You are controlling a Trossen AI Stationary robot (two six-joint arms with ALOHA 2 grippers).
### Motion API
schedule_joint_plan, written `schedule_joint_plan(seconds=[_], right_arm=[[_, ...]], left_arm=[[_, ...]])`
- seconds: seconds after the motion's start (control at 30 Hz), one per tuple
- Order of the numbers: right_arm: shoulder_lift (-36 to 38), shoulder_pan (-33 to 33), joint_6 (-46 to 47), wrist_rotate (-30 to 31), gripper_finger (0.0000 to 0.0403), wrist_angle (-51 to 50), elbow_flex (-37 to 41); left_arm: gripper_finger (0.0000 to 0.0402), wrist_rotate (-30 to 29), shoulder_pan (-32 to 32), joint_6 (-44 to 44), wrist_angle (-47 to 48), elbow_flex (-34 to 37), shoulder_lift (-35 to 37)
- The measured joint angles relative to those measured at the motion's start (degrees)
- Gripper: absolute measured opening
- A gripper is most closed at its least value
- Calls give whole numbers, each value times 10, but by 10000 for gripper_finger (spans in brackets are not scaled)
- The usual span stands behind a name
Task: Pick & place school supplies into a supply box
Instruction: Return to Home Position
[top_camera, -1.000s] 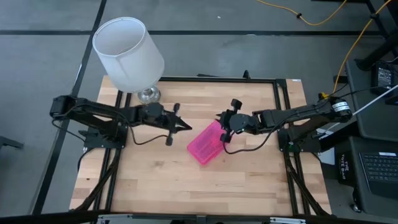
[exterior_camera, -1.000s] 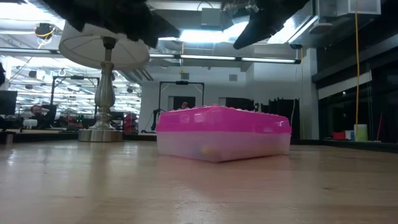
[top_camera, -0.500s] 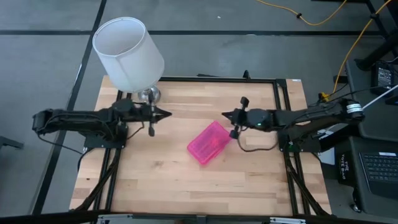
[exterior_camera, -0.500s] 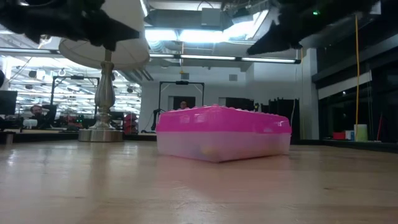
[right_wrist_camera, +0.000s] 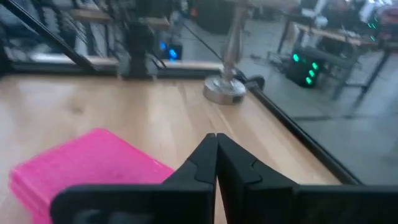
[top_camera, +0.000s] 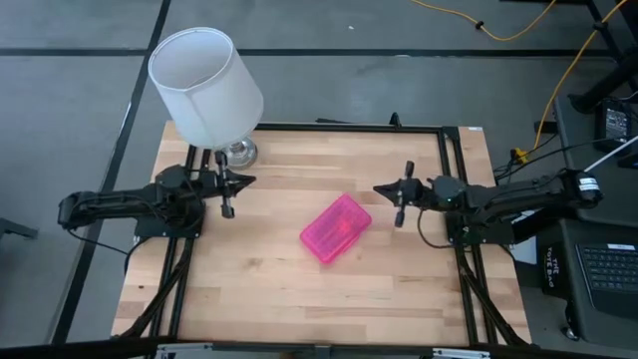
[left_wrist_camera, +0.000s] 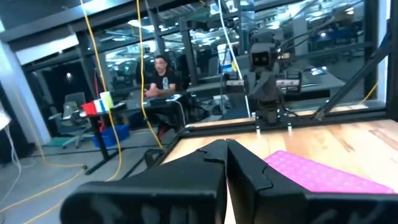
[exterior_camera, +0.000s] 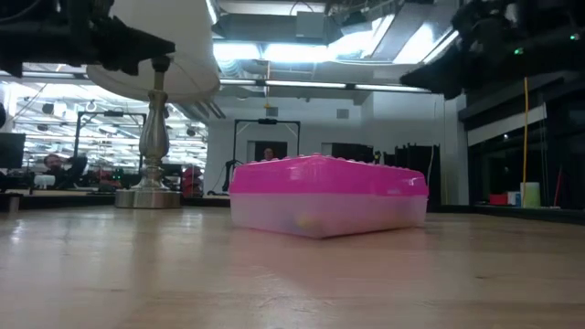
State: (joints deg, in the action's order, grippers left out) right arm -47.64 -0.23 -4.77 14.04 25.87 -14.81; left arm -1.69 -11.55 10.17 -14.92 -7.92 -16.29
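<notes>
**Box closed; lamp is the hazard as arms hang over the table**

The table (top_camera: 279,289) is seen from above, with both arms reaching in from opposite sides. The lamp (top_camera: 204,85) is stood at the far edge, its foot (top_camera: 237,152) just beside the left claw (top_camera: 247,180). This is judged the main hazard: were that arm swung wide or raised carelessly, the lamp could be clipped and tipped over. The box (top_camera: 336,227) is laid between the two claws, nearer the right claw (top_camera: 379,187) and touched by neither, its pink lid down on the clear lower half. A lesser risk is judged here. Should the right arm be dropped rather than lifted clear, the box could be nudged across the wood. The lid could also be knocked open if it was not fully latched, which cannot be told. Both claws are shown with fingers pressed together and nothing held between them.
</notes>
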Motion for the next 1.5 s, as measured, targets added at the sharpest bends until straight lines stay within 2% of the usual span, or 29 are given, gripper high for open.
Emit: schedule_joint_plan(seconds=[0.23, 0.43, 0.73, 1.03, 1.5], right_arm=[[84, -13, -42, -47, 7, -27, 12], [123, -24, -39, -83, 16, -82, 12], [124, -24, 15, -112, 6, -100, 12], [124, -24, 16, -109, 38, -101, 12], [124, -24, 16, -108, 26, -100, 12]], left_arm=[[3, -16, 0, -10, 68, 0, 64], [3, -17, 0, -19, 79, 0, 79], [3, -3, 0, -20, 80, 0, 79], [3, 0, 1, -33, 92, 0, 79], [3, 13, 2, -60, 103, 0, 78]])
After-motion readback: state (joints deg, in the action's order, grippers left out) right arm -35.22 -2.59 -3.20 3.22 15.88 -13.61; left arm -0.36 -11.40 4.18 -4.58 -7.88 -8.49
